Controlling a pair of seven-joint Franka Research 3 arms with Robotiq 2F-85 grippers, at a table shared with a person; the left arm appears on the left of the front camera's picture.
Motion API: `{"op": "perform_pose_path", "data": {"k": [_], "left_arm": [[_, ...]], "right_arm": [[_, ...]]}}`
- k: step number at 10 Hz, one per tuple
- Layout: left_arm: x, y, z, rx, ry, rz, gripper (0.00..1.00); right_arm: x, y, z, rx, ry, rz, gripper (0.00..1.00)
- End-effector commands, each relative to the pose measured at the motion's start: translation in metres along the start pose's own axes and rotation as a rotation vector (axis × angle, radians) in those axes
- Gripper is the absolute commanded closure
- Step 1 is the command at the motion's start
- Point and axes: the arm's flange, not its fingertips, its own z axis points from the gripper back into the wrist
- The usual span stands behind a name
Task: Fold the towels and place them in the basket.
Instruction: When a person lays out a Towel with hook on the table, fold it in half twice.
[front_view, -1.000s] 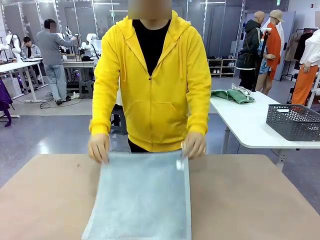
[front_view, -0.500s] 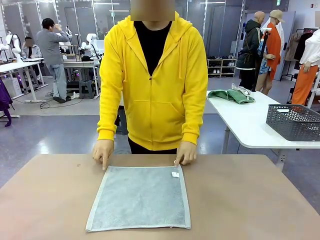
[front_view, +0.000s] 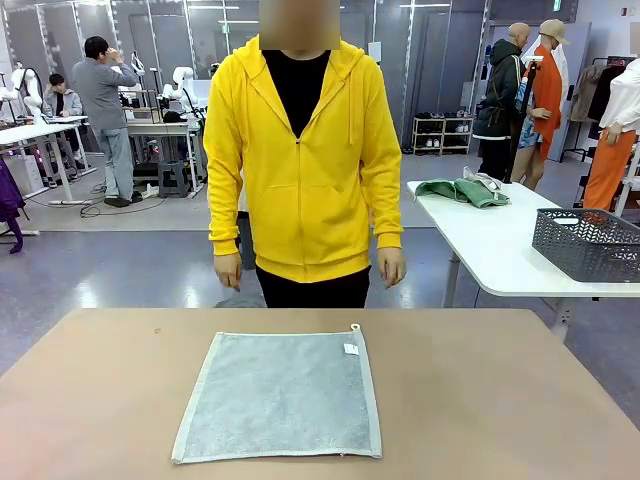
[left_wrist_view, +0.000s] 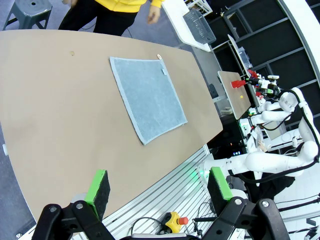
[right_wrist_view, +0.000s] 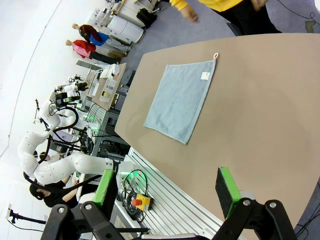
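— Where is the blue-grey towel (front_view: 280, 396) lying?
— It's lying flat on the desk (front_view: 500, 400), lower centre of the frame.
— And the tools?
— The left tool (left_wrist_view: 158, 184) and right tool (right_wrist_view: 166, 186) are gaping wide, holding nothing.

Bare table (front_view: 500, 400) rings the flat towel (front_view: 280, 395); the person (front_view: 300, 150) stands off beyond the far edge.

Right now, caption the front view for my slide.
Pale blue-grey towel lies flat on the brown table, a person in a yellow hoodie standing behind it, hands off the cloth.
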Motion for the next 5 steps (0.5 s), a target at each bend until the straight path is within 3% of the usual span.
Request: {"op": "perform_pose_path", "data": {"k": [1, 3, 5], "left_arm": [[0.002, -0.002, 0.002, -0.009, -0.003, -0.013, 0.0], [0.0, 0.0, 0.0, 0.0, 0.0, 0.0, 0.0], [0.017, -0.022, -0.005, 0.069, 0.073, -0.17, 0.0]], "right_arm": [[0.0, -0.001, 0.001, 0.009, -0.002, 0.017, 0.0], [0.0, 0.0, 0.0, 0.0, 0.0, 0.0, 0.0], [0.014, 0.032, -0.009, -0.022, 0.105, 0.168, 0.0]]}}
